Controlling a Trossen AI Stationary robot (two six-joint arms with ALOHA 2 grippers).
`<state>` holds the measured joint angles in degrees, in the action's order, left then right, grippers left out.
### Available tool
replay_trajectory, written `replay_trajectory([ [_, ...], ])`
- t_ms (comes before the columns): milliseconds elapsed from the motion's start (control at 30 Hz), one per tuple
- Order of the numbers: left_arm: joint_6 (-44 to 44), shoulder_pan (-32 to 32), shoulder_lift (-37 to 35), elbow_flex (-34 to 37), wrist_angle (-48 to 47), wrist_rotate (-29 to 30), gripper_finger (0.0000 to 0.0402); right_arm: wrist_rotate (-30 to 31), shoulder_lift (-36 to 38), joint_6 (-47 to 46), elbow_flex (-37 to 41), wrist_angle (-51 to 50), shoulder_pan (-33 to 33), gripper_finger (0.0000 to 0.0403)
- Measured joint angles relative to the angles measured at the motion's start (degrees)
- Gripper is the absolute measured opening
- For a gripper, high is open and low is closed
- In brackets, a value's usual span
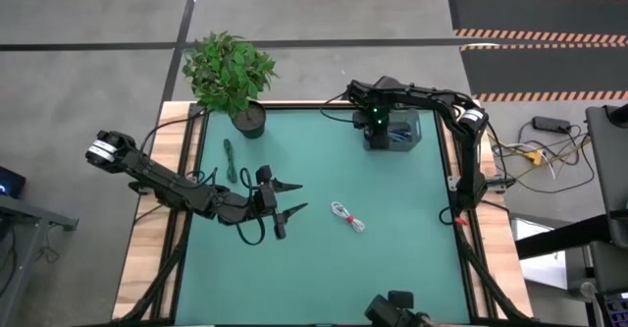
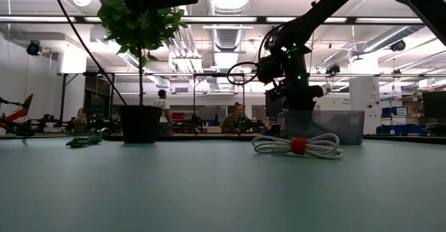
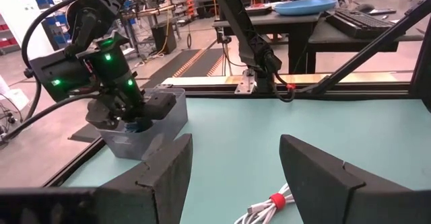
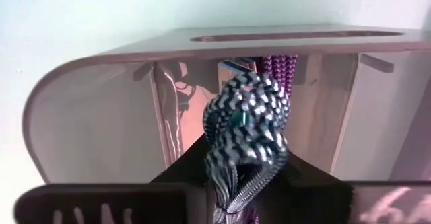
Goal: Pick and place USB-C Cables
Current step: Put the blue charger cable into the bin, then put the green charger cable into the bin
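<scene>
A clear bin point(image 1: 404, 136) stands at the table's far right. My right gripper point(image 4: 236, 177) reaches down into it, shut on a pale, dark-flecked braided USB-C cable point(image 4: 246, 126). A purple cable point(image 4: 279, 66) lies behind that one in the bin. A white cable with a red tie point(image 1: 346, 216) lies flat on the green mat near the middle. A dark green cable point(image 1: 231, 158) lies at the far left, near the plant. My left gripper point(image 1: 294, 198) hovers open left of the white cable, its fingers level and touching nothing. My right gripper has the braided cable bundle between its two fingers, which come from above and point down into the bin. The bundle's looped end point(image 4: 248, 109) sticks out past the fingertips, inside the bin walls. I cannot tell whether it rests on the bin's floor.
A potted plant point(image 1: 248, 119) stands at the far left of the mat, close to the green cable. Wooden borders and black frame rails run along both sides of the table. People sit in the room behind the table. Open mat lies near the front edge.
</scene>
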<state>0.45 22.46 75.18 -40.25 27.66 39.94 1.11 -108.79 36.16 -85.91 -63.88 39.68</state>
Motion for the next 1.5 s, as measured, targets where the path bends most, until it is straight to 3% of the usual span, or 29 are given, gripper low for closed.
replay_trajectory([
  [533, -2.0, 0.1, -0.1, 0.0, 0.3, 0.0, 0.0208, 0.4, 0.3, -1.4, -4.6, -2.0, 0.3, 0.0108],
  [833, -7.6, 0.1, -0.1, 0.0, -2.7, 0.0, 0.0208, 0.3, 0.3, -5.8, -13.9, -12.8, 0.3, 0.0106],
  [967, -16.1, 0.0, -0.4, -0.2, -8.9, 0.2, 0.0208, -3.7, 2.2, -10.0, -16.7, -15.9, 0.1, 0.0098],
  [1133, -33.9, -0.3, -0.8, -0.4, -22.9, 1.2, 0.0208, -11.9, 7.7, -14.2, -15.6, -15.2, -1.9, 0.0092],
  [1500, -68.2, -7.0, -0.9, -0.4, -55.1, -0.6, 0.0208, -12.1, 20.4, -20.0, -14.1, -10.6, -13.6, 0.0091],
])
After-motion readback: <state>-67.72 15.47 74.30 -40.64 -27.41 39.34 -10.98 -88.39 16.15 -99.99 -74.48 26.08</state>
